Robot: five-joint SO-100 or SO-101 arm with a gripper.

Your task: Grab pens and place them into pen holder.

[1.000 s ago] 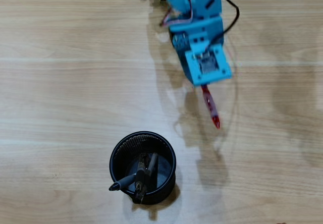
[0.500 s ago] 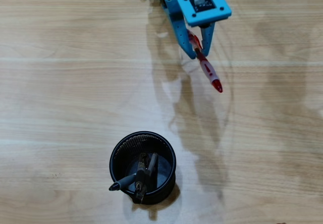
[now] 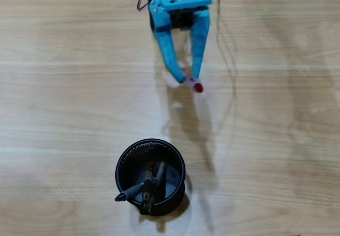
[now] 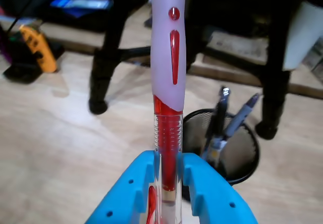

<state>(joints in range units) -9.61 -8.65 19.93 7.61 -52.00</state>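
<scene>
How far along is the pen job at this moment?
Done: several dark pens already stand in the pen holder. In hand: the gripper is shut on the red pen, held up off the table. Left: carry it over the holder and drop it; no other loose pens show.

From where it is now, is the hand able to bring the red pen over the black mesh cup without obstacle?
Probably yes. The hand grips the red pen, and only bare wooden table lies between it and the black mesh cup.
</scene>
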